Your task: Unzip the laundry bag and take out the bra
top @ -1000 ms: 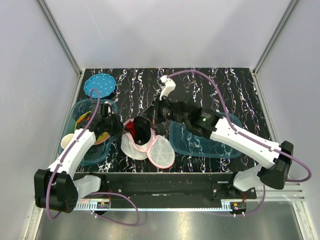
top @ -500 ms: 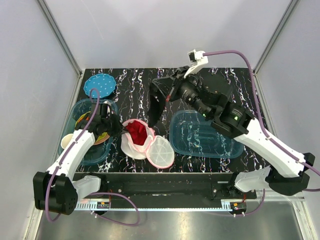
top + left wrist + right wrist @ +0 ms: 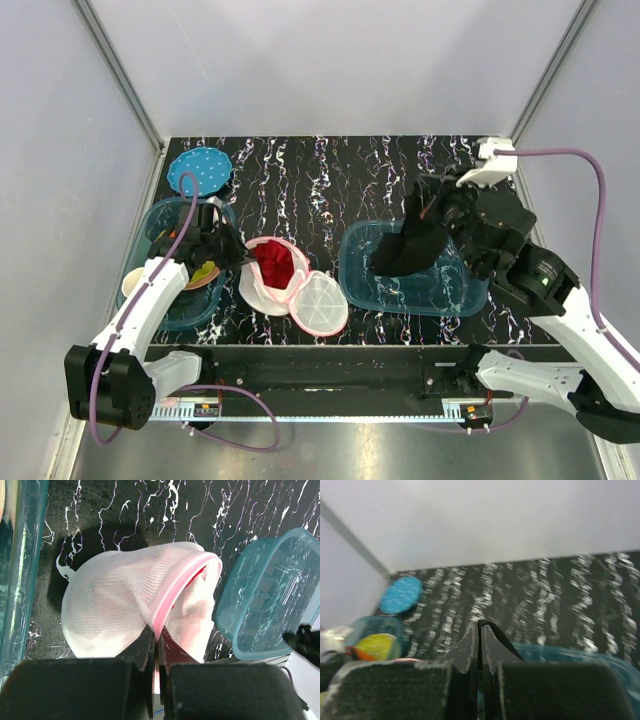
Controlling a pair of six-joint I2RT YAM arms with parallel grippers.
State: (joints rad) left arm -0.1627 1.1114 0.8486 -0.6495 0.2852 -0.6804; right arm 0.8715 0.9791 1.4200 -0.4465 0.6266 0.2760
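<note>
The white mesh laundry bag (image 3: pixel 262 288) lies open on the black table, its second domed half (image 3: pixel 320 302) folded out to the right. Red bra fabric (image 3: pixel 277 262) sits inside it and shows through the opening in the left wrist view (image 3: pixel 199 573). My left gripper (image 3: pixel 238 260) is shut on the bag's pink trim (image 3: pixel 172 597), at the bag's left edge. My right gripper (image 3: pixel 432 212) is shut on a black garment (image 3: pixel 410 250) that hangs from it over the clear blue tub (image 3: pixel 440 298). In the right wrist view a black strip (image 3: pixel 502 640) is pinched between the fingers.
A second clear blue tub (image 3: pixel 150 225) at the left holds orange and yellow items (image 3: pixel 200 272). A blue dotted disc (image 3: pixel 201 170) lies at the back left, and a cream cup (image 3: pixel 133 283) stands at the left edge. Grey walls enclose the table.
My right gripper has lifted the black garment out of the bag and carried it right, over the clear blue tub. My left gripper has kept its hold on the bag's trim.
</note>
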